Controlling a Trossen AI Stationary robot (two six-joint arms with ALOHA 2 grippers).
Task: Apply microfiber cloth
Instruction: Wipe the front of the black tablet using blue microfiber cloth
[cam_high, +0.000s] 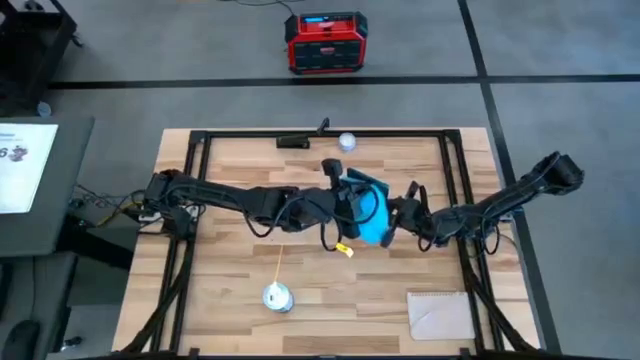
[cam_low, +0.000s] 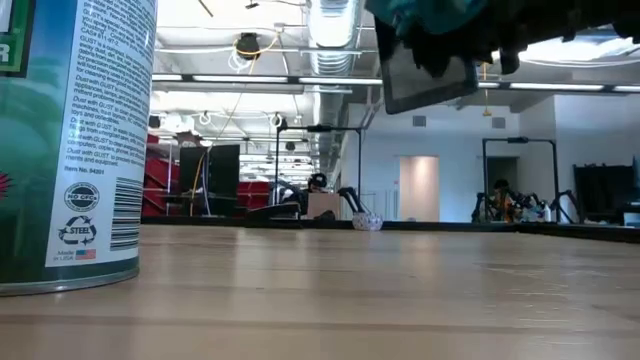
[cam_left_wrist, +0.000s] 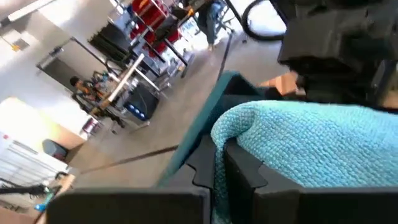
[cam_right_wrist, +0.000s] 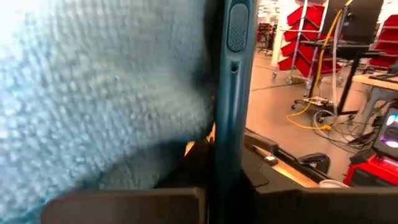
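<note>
— Where's the blue cloth (cam_high: 375, 222) right now?

— Up in the air over the middle of the wooden table (cam_high: 240, 300), between the two arms. It's draped against a dark tablet (cam_high: 357, 190) with a teal back, and both are lifted clear of the tabletop. From down at table level you only see the tablet's dark face hanging tilted near the ceiling lights, with a bit of teal bunched above it.

— Which arm has what?

— The left gripper (cam_high: 350, 203) reaches in from the left side and meets the tablet and cloth at their left edge. Its wrist camera shows the teal edge of the tablet and the knitted cloth bulging right over the dark fingers (cam_left_wrist: 245, 168). They look closed on a fold of the cloth, in front of that edge. The right gripper (cam_high: 395, 218) comes in from the right and is up against the cloth; its camera is filled with pale blue weave on one side and the tablet's edge, with its side button, running straight up the middle.

— Is the right one clamped?

— Can't tell; the cloth hides the fingertips.

— Anything else on the table?

— A spray can (cam_high: 277, 296) stands near the front, a beige sheet (cam_high: 440, 315) lies at the front right corner, and a small pale object (cam_high: 347, 142) sits at the back edge. A red box (cam_high: 327, 43) rests on the floor beyond.
</note>
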